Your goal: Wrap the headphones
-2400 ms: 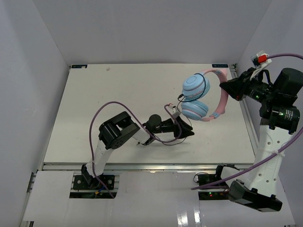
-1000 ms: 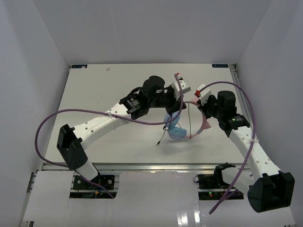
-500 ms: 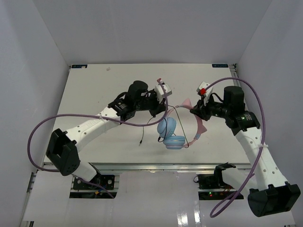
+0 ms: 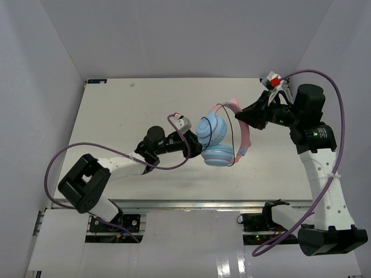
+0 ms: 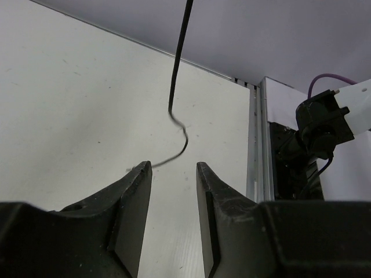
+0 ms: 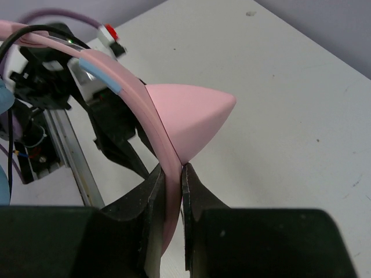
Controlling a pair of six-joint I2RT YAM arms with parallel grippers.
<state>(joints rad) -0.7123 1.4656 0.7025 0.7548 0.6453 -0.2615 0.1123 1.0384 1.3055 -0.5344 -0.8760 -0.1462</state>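
The headphones hang in the air over the table's middle in the top view, with one light-blue ear cup (image 4: 210, 130) above the other (image 4: 219, 155). My right gripper (image 4: 242, 116) is shut on the pink headband (image 4: 244, 138). In the right wrist view that gripper (image 6: 172, 174) pinches the band just below a pink cat ear (image 6: 191, 119). The thin black cord (image 4: 234, 136) loops across the cups. My left gripper (image 4: 196, 149) is just left of the cups, open and empty (image 5: 174, 174). The cord (image 5: 178, 69) dangles ahead of its fingers, its lower end near the left fingertip.
The white table (image 4: 116, 127) has grey walls at the left, back and right. An aluminium rail (image 4: 174, 202) runs along the near edge. Purple robot cables (image 4: 55, 159) arc beside both arms. The right arm's base (image 5: 316, 130) shows past the table's edge.
My right gripper has moved the headphones down and to the left. My left arm has drawn back and risen, ending left of the cups. The cord's dangling end no longer shows in the top view.
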